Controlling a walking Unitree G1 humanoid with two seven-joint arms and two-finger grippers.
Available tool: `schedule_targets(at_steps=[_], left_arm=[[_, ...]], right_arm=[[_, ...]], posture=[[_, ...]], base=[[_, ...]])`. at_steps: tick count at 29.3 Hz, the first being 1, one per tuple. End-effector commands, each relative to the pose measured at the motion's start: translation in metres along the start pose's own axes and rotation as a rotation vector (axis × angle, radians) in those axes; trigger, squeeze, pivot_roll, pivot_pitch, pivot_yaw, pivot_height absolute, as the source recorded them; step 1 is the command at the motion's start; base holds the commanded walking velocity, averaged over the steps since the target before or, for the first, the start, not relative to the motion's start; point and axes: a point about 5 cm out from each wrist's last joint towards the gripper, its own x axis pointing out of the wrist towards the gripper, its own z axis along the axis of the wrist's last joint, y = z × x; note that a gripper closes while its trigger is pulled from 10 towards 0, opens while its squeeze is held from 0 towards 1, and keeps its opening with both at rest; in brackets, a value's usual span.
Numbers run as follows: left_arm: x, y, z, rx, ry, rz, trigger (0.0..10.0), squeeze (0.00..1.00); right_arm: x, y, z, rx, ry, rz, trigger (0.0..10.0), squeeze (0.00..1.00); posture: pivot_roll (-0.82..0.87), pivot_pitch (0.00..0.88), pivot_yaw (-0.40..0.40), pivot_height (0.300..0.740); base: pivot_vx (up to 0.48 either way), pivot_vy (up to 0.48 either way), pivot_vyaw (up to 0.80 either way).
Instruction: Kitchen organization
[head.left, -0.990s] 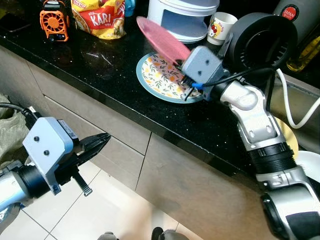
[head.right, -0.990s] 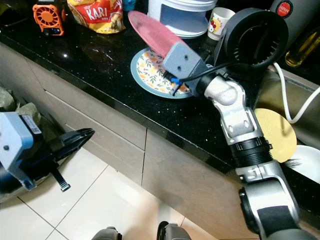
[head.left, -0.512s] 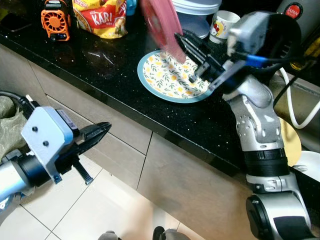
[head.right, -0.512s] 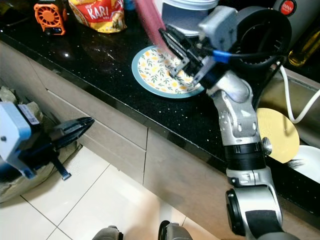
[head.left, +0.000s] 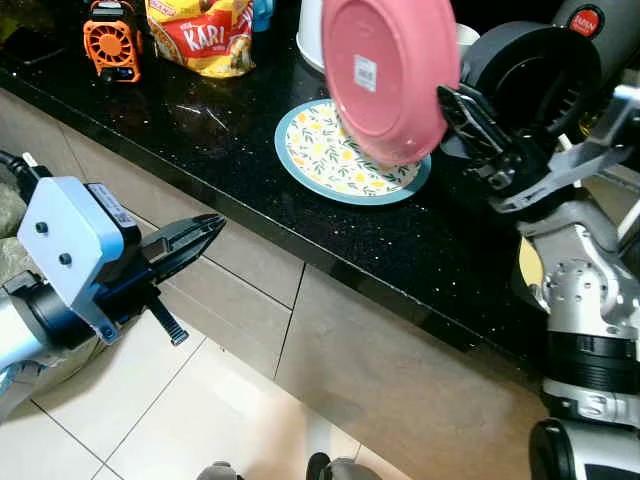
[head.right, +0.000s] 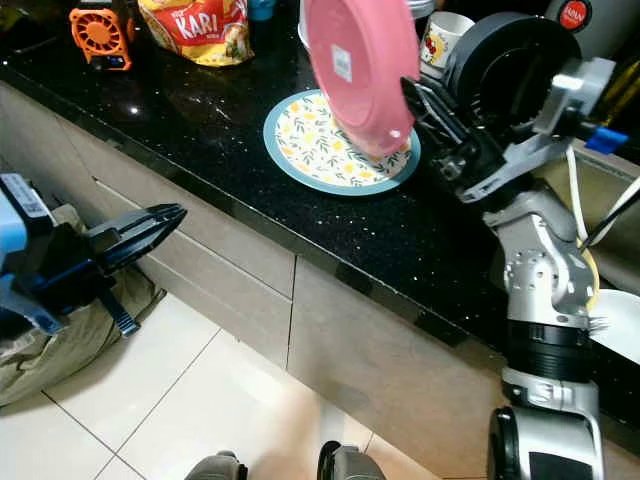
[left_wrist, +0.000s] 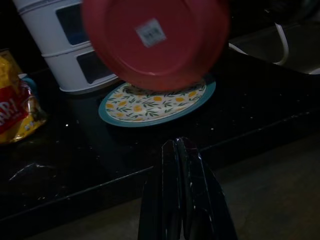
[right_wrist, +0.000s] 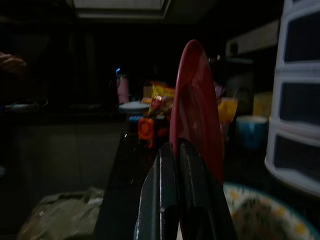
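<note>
Black speckled table (head.left: 200, 130) runs across the top of the head view, with tan drawer fronts (head.left: 250, 290) below and pale tile floor (head.left: 200, 420) at 6 o'clock. A big black round appliance (head.left: 530, 60) sits at about 1 o'clock, with a white stacked container (left_wrist: 60, 45) behind the plates at 12.

The floral plate (head.left: 320, 160) lies flat on the table near the middle. The pink plate (head.left: 385, 75) is up in the air right above it, tipped nearly on edge with its underside and a little sticker facing the camera, so it blocks the far side of the floral plate and most of the white container. The right gripper (head.left: 470, 120) comes in from 3 o'clock, its fingers (head.right: 430, 105) pinching the pink plate's rim.

A yellow-red snack bag (head.left: 200, 35) sits at 11 o'clock and a small orange fan (head.left: 108, 40) beside it at 10. A white mug (head.right: 445, 40) peeks out behind the pink plate.

The left gripper (head.left: 195, 240) hangs at 8 o'clock in front of the drawers, fingers (left_wrist: 182, 195) pressed together, holding nothing.
</note>
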Motion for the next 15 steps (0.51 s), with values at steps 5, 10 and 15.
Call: schedule_targets(at_steps=[5,10,15], left_arm=[[0.001,0.002,-0.001,-0.026,-0.019,-0.006,10.0,0.0],[0.003,0.005,0.0,-0.027,-0.034,-0.012,10.0,0.0],[0.006,0.005,0.001,-0.033,-0.049,-0.023,10.0,0.0]], right_arm=[[-0.038,-0.004,0.015,0.076,-0.024,0.016,0.0,0.0],[-0.045,-0.004,0.017,0.152,-0.057,-0.013,0.0,0.0],[-0.05,0.004,0.016,0.226,-0.079,0.032,0.0,0.0]], posture=[[0.22,0.138,-0.091,0.74],[0.21,0.137,-0.087,0.74],[0.2,0.135,-0.08,0.74]], base=[[0.0,0.0,0.0],[0.0,0.0,-0.1],[0.0,0.0,-0.8]])
